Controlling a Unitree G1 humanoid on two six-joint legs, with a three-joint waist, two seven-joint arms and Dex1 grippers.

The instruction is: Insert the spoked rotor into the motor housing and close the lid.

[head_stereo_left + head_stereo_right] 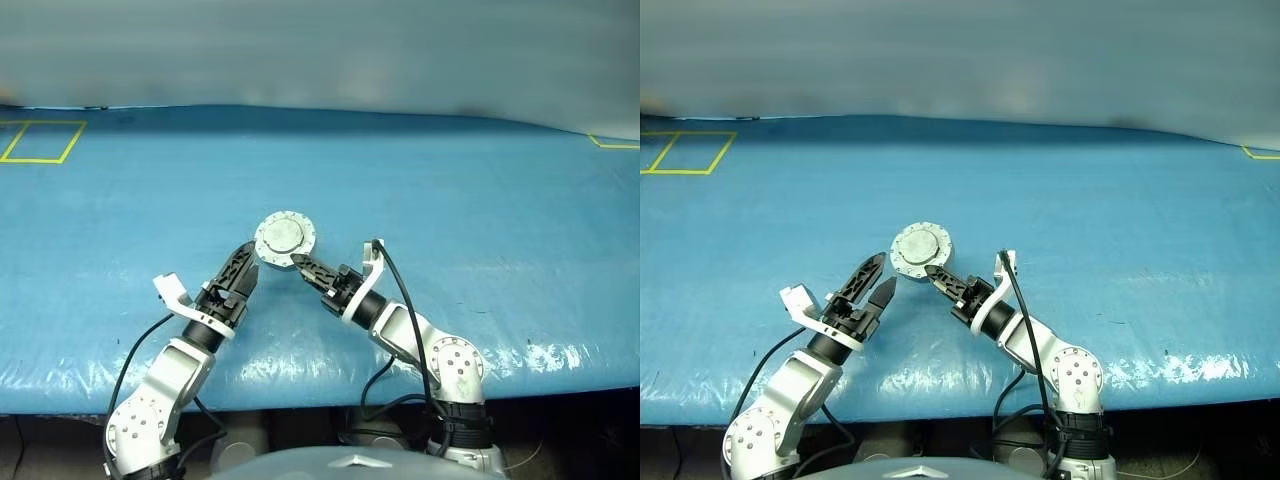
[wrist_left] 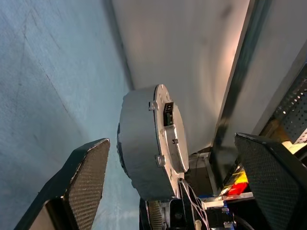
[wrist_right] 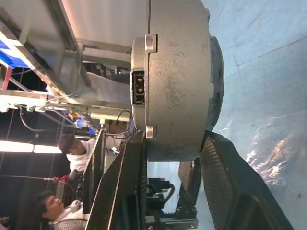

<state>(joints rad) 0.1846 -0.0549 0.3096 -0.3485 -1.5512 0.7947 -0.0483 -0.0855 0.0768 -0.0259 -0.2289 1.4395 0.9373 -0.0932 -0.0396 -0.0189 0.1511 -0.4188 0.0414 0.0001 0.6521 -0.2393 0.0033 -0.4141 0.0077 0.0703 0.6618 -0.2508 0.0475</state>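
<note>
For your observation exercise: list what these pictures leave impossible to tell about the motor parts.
- Spoked rotor: whether it sits inside the motor housing; the closed grey casing hides the interior in both wrist views.
- Lid: the seam to the housing is too small to judge in the head views.
- Housing's lower edge: covered by the right end effector in its wrist view.

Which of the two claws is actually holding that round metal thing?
The right claw: its fingers clamp the motor housing by its edge. The left claw is spread open beside it, gripping nothing.
</note>
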